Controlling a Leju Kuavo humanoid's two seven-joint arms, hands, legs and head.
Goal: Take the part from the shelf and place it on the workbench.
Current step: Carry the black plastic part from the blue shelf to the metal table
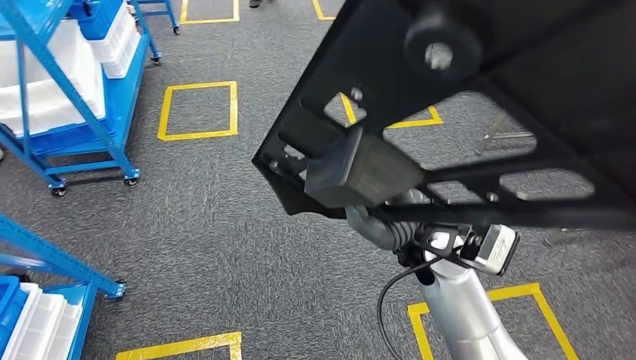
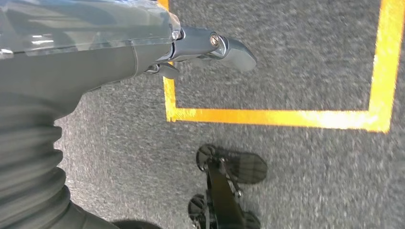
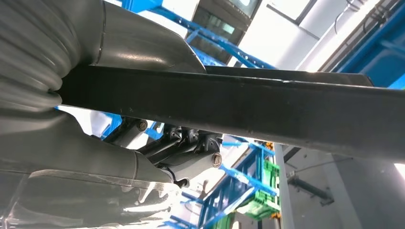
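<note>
The part (image 1: 525, 97) is a large flat black frame with cut-out openings and a black block fixed to its near corner. It is raised close to my head camera and fills the upper right of the head view. My right hand (image 1: 390, 225) grips its lower edge from beneath, at the top of my silver arm. In the right wrist view a black bar of the part (image 3: 286, 109) runs between the thumb and the fingers of my right hand (image 3: 95, 157). My left hand (image 2: 95, 52) hangs over the grey floor and holds nothing.
A blue wheeled shelf rack (image 1: 67, 82) with white bins stands at the far left, and another blue rack (image 1: 45, 300) is at the lower left. Yellow tape squares (image 1: 199, 110) mark the grey carpet. A metal leg (image 1: 510, 135) shows through the part's openings.
</note>
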